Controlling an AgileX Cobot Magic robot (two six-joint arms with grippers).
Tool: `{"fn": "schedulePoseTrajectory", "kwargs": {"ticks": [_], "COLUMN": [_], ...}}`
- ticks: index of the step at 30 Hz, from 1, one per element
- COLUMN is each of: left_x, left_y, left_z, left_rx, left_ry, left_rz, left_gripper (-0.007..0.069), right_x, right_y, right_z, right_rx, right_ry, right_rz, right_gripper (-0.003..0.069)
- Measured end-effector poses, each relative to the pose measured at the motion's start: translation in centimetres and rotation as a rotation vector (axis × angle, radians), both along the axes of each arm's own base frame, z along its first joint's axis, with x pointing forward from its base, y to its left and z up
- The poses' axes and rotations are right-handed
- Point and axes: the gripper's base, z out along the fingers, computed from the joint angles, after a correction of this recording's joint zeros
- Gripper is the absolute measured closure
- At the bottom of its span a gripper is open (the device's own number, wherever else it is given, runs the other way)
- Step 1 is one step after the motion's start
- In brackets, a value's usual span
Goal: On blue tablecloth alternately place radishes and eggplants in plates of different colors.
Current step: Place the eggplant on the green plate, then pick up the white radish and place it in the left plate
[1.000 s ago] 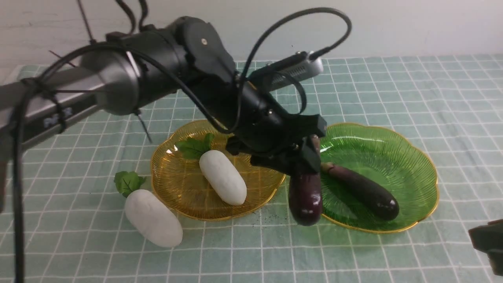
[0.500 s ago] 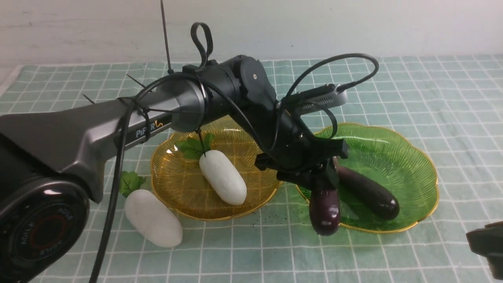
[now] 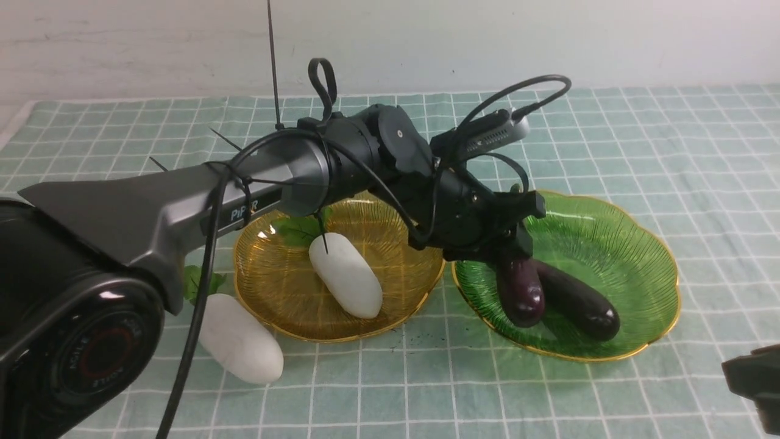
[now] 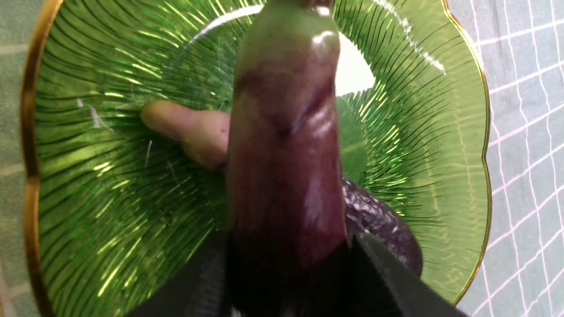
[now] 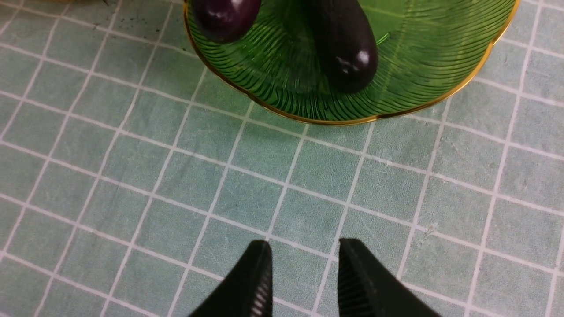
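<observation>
My left gripper is shut on a dark purple eggplant, which hangs tip down over the green plate. In the left wrist view that eggplant fills the middle above the ribbed plate. A second eggplant lies in the same plate, close beside the held one. One white radish lies in the amber plate. Another radish rests on the blue tablecloth at that plate's front left. My right gripper is open and holds nothing, well above the cloth in front of the green plate.
The left arm stretches across the amber plate and hides its far rim. Cables loop above its wrist. A pale wall bounds the far edge of the cloth. The right gripper's body shows at the lower right corner.
The left arm has swung right and lowered, carrying the eggplant from the gap between the plates into the green plate. The right gripper has stayed put.
</observation>
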Motion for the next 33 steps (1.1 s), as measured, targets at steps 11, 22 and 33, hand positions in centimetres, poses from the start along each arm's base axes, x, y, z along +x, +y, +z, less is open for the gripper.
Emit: {"fn": "schedulePoseTrajectory", "kwargs": {"ticks": [11,22,33], "left_x": [0.8,1.4,1.3], "left_y": [-0.1,0.0,0.0], "left_z": [0.4,0.7,0.6], "left_rx": [-0.035,-0.053,-0.048], "left_ry": [-0.065,-0.121,-0.108], "left_rz": [0.057,0.105,0.092], "left_gripper": [0.0314,0.0244,0.0053], "right_x": [0.0,0.0,0.0], "right_y": [0.0,0.0,0.0], "right_z": [0.0,0.0,0.0], "right_rx": [0.001,0.001,0.001], "right_ry": [0.000,0.000,0.000], "right_rz": [0.000,0.000,0.000], "right_gripper": [0.0457,0.0457,0.0457]}}
